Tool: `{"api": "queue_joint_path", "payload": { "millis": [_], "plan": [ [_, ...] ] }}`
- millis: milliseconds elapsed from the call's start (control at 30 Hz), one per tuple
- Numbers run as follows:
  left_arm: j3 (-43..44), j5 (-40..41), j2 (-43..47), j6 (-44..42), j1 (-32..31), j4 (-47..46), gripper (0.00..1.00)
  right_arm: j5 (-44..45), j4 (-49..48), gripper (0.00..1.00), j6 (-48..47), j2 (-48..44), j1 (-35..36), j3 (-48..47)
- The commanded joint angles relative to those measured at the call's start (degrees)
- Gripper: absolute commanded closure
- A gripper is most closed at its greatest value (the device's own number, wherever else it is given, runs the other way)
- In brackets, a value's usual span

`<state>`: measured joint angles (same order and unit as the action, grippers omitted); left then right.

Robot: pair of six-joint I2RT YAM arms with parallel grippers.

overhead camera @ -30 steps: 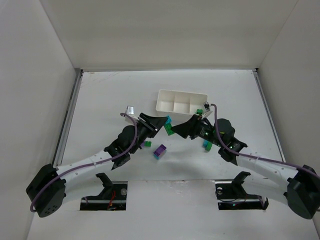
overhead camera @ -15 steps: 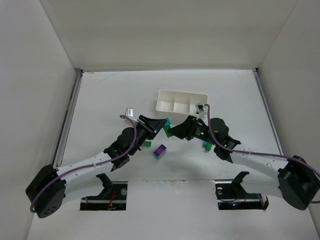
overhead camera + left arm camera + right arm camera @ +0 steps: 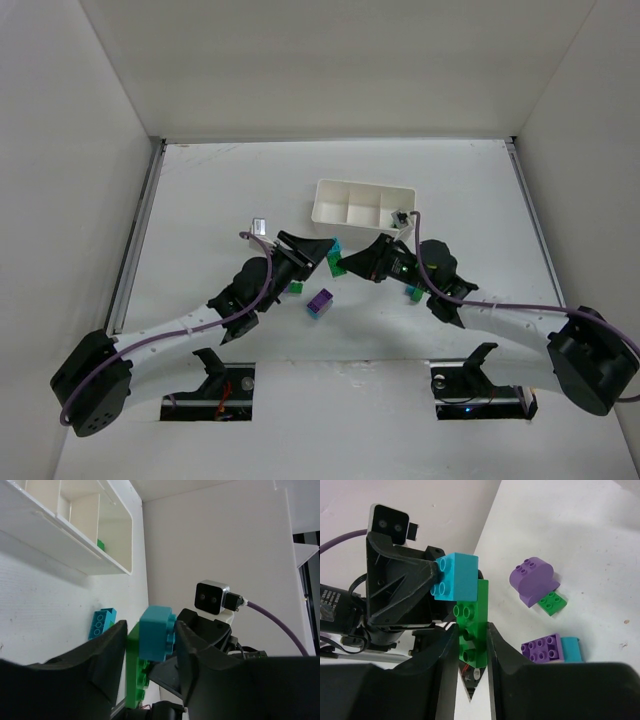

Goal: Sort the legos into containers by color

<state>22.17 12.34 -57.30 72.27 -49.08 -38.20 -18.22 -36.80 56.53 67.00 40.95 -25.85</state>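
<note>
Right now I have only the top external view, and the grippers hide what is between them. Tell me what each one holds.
Observer: In the left wrist view the left gripper is open around a teal brick that is stuck on a long green brick.
Operator: Now the right one.
Observer: The right gripper pinches that long green brick's other end between its fingers.
Operator: Check the tray.
Observer: The tray has one green piece in its end compartment.
</note>
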Motion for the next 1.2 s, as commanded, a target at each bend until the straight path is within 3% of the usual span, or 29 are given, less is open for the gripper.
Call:
{"api": "queue_joint_path", "payload": {
  "millis": [0, 67, 167, 467, 667, 933, 1167],
  "plan": [
    [-0.1, 0.2, 0.3, 0.6, -0.4, -3.5, 0.57, -0.9, -6.4, 0.78, 1.1, -0.7, 0.7, 0.2],
    [-0.1, 0.0, 0.7, 0.2, 0.3, -2.9, 0.46, -0.6, -6.0, 0.79, 1.2, -1.1, 0.2, 0.6],
    [-0.3, 0.6, 1.6, -1.7, 0.8, -1.5, 0.39, -0.2, -4.3, 0.8, 0.2, -1.0, -0.6, 0.7],
    [2.8, 4.0, 3.4, -10.0, 1.0, 9.0, 0.38, 3.7, 1.4, 0.82, -3.3, -0.3, -1.1, -0.6],
    [8.4, 11.6, 5.2, -18.1, -2.3, 20.9, 0.45, 12.7, 14.1, 0.83, -12.0, -0.5, -0.6, -4.7],
    [17.6, 14.2, -3.9, -24.2, -7.8, 29.2, 0.46, 24.4, 26.6, 0.84, -22.2, -0.4, 5.0, -10.9],
    [21.3, 14.2, -9.8, -25.1, -9.0, 30.3, 0.45, 30.9, 29.3, 0.83, -25.2, 0.3, 8.6, -12.7]
  ]
}}
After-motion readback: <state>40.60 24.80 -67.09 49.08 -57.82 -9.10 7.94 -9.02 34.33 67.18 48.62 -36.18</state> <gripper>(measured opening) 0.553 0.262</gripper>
